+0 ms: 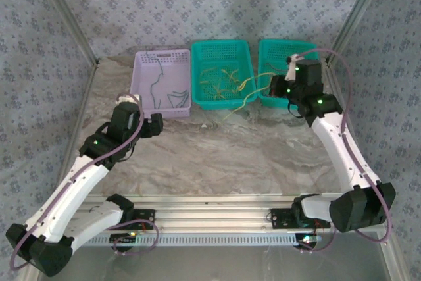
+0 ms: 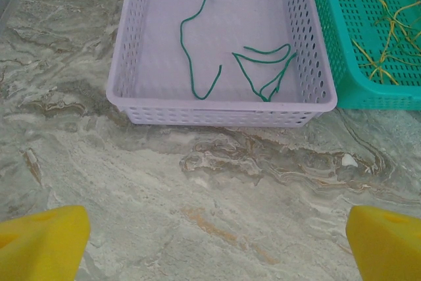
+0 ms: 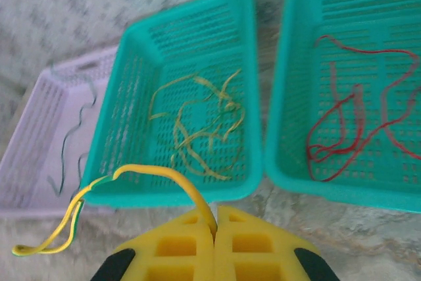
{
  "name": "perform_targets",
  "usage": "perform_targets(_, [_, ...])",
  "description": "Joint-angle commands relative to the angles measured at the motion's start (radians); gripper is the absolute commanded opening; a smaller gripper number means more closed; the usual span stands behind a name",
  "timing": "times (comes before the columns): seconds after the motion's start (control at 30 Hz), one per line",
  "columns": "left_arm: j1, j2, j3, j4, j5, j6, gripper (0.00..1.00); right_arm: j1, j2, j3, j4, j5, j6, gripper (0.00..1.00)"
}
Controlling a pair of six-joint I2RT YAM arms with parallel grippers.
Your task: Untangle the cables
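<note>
My right gripper [image 3: 215, 218] is shut on a yellow cable [image 3: 151, 172] with a green stripe. The cable arcs left from the pinched fingers, and its loose end hangs below the front rim of the middle teal basket [image 3: 171, 192]. From above, this gripper [image 1: 279, 87] hovers over the right teal basket. Several yellow cables [image 3: 197, 129] lie in the middle basket, red cables [image 3: 348, 129] in the right teal basket [image 3: 342, 189], and green cables [image 2: 197, 51] in the purple basket [image 2: 217, 113]. My left gripper [image 2: 214, 248] is open over bare table in front of the purple basket, with nothing between its fingers [image 2: 43, 241].
The three baskets stand side by side at the back of the marble-patterned table [image 1: 217, 149]. Patterned walls and metal frame posts [image 1: 66, 18] enclose the space. An aluminium rail [image 1: 210, 218] runs along the near edge between the arm bases.
</note>
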Motion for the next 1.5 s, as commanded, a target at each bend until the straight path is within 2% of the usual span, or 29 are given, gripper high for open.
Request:
perform_targets(0.0, [0.008, 0.003, 0.003, 0.015, 0.007, 0.013, 1.0, -0.07, 0.029, 0.042, 0.053, -0.002, 0.09, 0.0])
perform_targets(0.17, [0.007, 0.008, 0.002, 0.017, 0.011, 0.014, 1.0, -0.177, 0.138, 0.1, 0.091, 0.02, 0.126, 0.0])
perform_targets(0.53, [0.008, 0.022, 0.002, 0.018, 0.017, 0.015, 1.0, -0.297, 0.341, 0.249, 0.119, 0.103, 0.17, 0.0])
perform_targets(0.8, [0.008, 0.032, 0.004, 0.021, 0.02, 0.015, 1.0, -0.307, 0.372, 0.28, 0.12, 0.064, 0.174, 0.0])
perform_targets(0.93, [0.008, 0.039, 0.004, 0.023, 0.022, 0.016, 1.0, -0.272, 0.376, 0.274, 0.15, 0.01, 0.166, 0.0])
perform_targets(1.07, [0.008, 0.039, 0.004, 0.023, 0.022, 0.016, 1.0, -0.197, 0.41, 0.302, 0.156, 0.017, 0.129, 0.0])
perform_targets(1.3, [0.007, 0.035, 0.004, 0.022, 0.018, 0.019, 1.0, -0.039, 0.57, 0.444, 0.099, 0.048, 0.072, 0.0])
perform_targets(1.47, [0.007, 0.029, 0.003, 0.022, 0.016, 0.021, 1.0, 0.031, 0.701, 0.55, 0.056, 0.075, 0.064, 0.0])
